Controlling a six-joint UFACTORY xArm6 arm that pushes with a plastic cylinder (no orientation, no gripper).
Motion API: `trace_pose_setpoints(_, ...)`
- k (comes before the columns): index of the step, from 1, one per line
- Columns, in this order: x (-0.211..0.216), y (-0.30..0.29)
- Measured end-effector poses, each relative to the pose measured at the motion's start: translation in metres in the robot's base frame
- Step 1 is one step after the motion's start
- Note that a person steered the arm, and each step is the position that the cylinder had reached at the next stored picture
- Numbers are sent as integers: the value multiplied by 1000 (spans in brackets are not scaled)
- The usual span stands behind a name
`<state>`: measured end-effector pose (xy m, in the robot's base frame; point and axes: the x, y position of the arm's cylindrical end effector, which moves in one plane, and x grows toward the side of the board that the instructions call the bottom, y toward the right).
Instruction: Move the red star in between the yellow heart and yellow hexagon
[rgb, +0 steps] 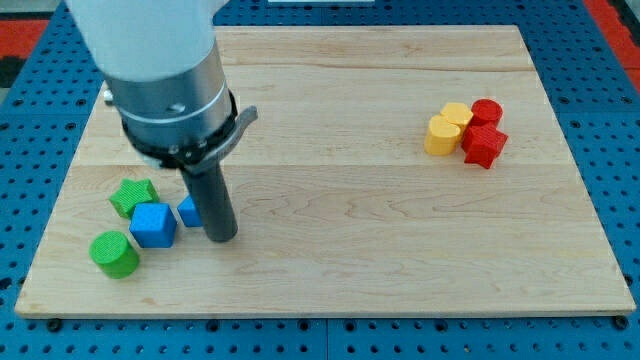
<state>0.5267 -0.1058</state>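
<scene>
my tip (222, 238) sits just right of the blue cube (153, 224) – no jaws to tell of; the red star (485, 145) touches two yellow blocks (446, 128), far right of it.

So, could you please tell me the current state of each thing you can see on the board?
My tip: down on the board, beside the blue blocks.
Two blue blocks: one partly hidden behind the rod.
Two green blocks: lying apart.
Two yellow blocks: touching each other.
Two red blocks: pressed against the yellow pair's right side.
</scene>
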Motion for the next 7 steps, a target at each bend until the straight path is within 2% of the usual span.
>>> trace_pose_setpoints(1,-36,0)
trace_pose_setpoints(2,-17,31)
trace_pose_setpoints(3,19,34)
trace_pose_setpoints(4,27,19)
trace_pose_setpoints(5,15,147)
trace_pose_setpoints(6,14,234)
trace_pose_setpoints(7,-9,297)
